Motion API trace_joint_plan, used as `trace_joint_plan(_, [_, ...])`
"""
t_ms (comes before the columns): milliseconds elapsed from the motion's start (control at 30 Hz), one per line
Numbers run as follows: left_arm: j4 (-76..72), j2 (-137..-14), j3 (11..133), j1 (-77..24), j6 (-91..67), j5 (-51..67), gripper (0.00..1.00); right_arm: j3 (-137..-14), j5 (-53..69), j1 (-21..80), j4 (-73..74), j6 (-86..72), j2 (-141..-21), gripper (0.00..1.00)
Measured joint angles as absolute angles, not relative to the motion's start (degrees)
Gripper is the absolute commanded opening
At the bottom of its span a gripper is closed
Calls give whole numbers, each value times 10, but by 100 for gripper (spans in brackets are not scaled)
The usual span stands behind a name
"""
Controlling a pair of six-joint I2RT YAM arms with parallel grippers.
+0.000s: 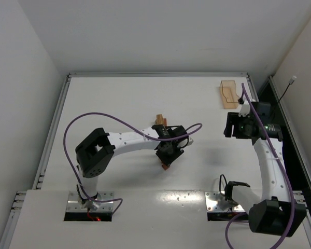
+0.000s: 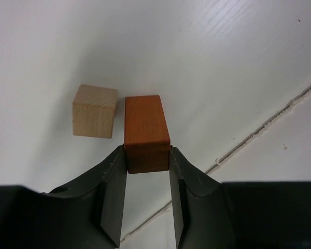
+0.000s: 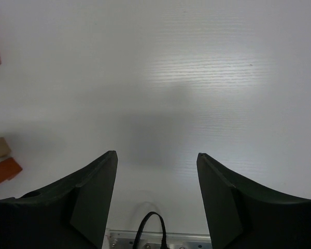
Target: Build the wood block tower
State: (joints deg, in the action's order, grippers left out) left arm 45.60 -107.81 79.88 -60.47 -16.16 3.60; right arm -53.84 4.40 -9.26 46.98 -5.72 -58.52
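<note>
At table centre, the left gripper point(image 2: 147, 153) is clamped on a reddish-brown rectangular wooden block point(image 2: 145, 124), just beside a pale wooden cube point(image 2: 94, 111). The right gripper point(image 3: 156, 161) hangs apart, empty. Judged step: grasp; the next move calls for a straight lift clear of the cube.

Block point(image 2: 146, 129) red-brown, plain. Cube point(image 2: 95, 111) light tan w/ fine grain lines. Table point(image 2: 223, 62) white, faint streaks. L gripper point(image 2: 147, 154) & R gripper point(image 3: 156, 155) dk grey. Cables point(image 1: 66, 137) purple. Arms point(image 1: 127, 142) white, black joints. Tray point(image 1: 229, 94) opaque light tan.
</note>
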Motion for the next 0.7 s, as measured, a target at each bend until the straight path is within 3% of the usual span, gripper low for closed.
trace_joint_plan(267, [431,-1009,799,-557,-153,47,0,-523,258,-86,424,-9,-594,59])
trace_joint_plan(467, [307,-801,774,-412,-142,147,0,-454,456,-84,332,-5,-590,59])
trace_joint_plan(700, [128,-658,668,-370,-197,366,0,-465,600,-77,142,-76,-611,53])
